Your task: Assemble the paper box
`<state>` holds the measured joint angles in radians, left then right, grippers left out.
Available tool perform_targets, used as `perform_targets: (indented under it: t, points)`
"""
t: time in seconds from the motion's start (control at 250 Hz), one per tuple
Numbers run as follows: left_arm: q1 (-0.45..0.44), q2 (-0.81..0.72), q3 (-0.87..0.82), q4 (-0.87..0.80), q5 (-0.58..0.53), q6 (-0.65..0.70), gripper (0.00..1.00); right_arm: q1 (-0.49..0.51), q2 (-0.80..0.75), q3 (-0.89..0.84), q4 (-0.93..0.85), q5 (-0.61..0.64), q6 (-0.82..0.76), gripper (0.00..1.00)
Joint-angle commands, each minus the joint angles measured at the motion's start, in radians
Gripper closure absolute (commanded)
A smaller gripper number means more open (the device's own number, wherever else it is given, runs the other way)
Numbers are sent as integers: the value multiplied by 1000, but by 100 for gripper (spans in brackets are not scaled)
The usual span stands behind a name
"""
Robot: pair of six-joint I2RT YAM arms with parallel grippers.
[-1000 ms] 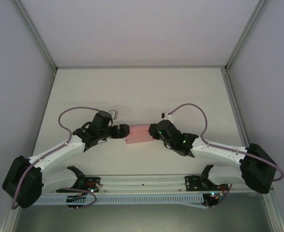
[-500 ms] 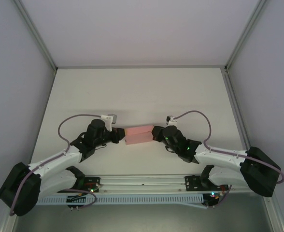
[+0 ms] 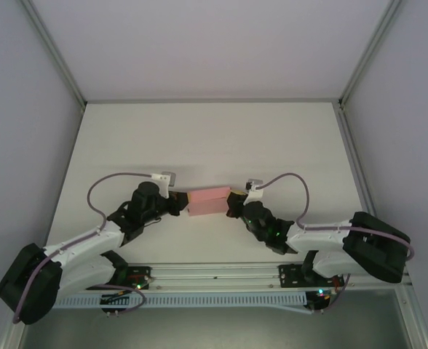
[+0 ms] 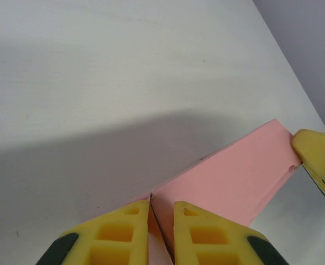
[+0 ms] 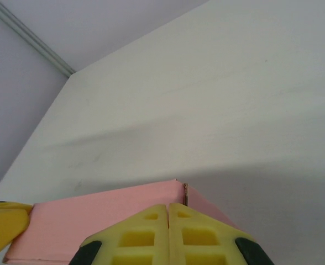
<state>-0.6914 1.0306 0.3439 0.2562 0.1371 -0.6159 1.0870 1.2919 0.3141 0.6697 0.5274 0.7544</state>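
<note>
- Two grippers flank one pink paper box (image 3: 207,201), which spans the gap between them above the white table (image 3: 199,138).
- My left gripper (image 4: 161,206) pinches the box's end.
- My right gripper (image 5: 168,207), fingers pressed together, meets the opposite end.

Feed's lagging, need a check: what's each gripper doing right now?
Left gripper: closed on the paper box.
Right gripper: closed at its other end; grip on card unclear.

One paper box (image 3: 207,201), two claws (image 3: 179,203) (image 3: 232,203), one table (image 3: 199,138).
</note>
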Motion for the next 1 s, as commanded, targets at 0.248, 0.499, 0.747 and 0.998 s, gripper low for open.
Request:
perform_targets:
  t: [0.248, 0.499, 0.747, 0.998]
  points:
    - [-17, 73, 187, -351, -63, 69, 60, 40, -57, 135, -603, -38, -34, 69]
    - [-15, 98, 390, -442, -124, 104, 26, -45, -60, 414, -841, -16, -38, 50]
    - [86, 58, 450, -559, -277, 75, 0, -177, -93, 426, -668, -540, -563, 1]
    - [166, 1, 391, -603, -315, 87, 0, -191, 52, 612, -973, -755, -1265, 0]
